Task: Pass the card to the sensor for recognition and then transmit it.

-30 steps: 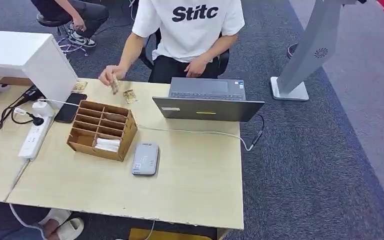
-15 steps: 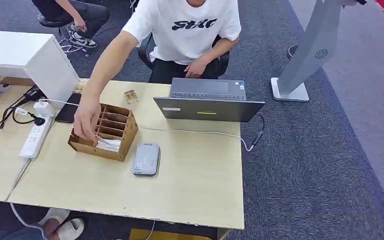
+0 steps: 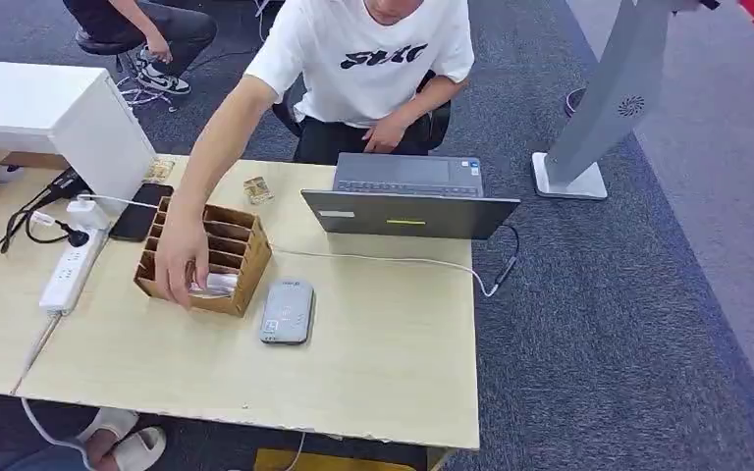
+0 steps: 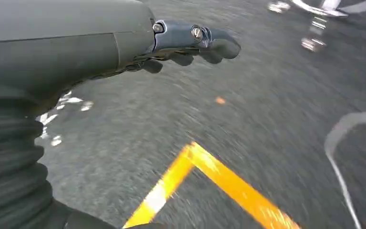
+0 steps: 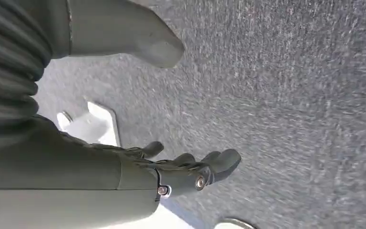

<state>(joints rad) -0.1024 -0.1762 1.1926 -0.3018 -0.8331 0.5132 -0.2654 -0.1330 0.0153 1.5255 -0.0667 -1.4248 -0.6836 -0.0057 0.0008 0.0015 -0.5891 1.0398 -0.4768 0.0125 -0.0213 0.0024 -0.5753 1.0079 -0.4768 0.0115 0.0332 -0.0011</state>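
Head view: a person's hand (image 3: 181, 257) reaches into the near end of the cardboard organizer (image 3: 204, 257) on the table (image 3: 373, 373), right at the pale cards (image 3: 214, 285) in its front slot. The grey sensor (image 3: 287, 310) lies just beside the box. Left wrist view: left hand (image 4: 138, 40) hangs over grey floor, fingers stretched out, holding nothing. Right wrist view: right hand (image 5: 138, 148) has thumb and fingers apart, also empty

Both arms hang low, hands empty.
The left hand (image 4: 124, 43) and the right hand (image 5: 138, 176) hold nothing, fingers (image 5: 219, 162) loosely extended above the floor.
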